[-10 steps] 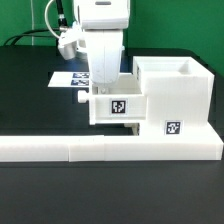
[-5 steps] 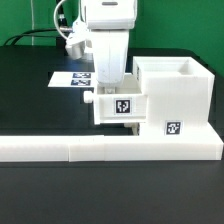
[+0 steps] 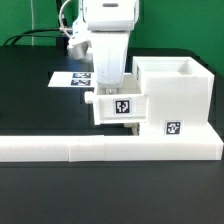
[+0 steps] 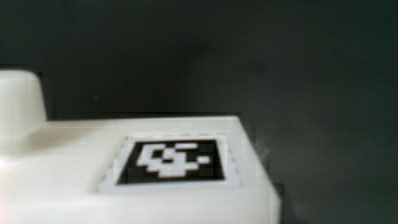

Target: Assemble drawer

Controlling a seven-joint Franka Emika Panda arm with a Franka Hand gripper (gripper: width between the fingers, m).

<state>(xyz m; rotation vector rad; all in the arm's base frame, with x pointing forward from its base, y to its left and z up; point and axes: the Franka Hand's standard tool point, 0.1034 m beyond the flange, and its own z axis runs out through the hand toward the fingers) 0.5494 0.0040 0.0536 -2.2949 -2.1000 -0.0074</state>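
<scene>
While jaws' state is hidden, the boxy white plastic tray [image 3: 119, 106] shows its round knob [image 3: 89, 99].

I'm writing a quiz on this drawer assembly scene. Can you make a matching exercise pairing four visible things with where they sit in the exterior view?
Things:
1. housing
2. tray
3. marker board
4. border wall

Places:
A. flat on the table, behind the arm
B. along the front edge
C. under the gripper, sticking out of the housing
D. on the exterior view's right

Pairs: 1-D, 2-C, 3-A, 4-B
</scene>
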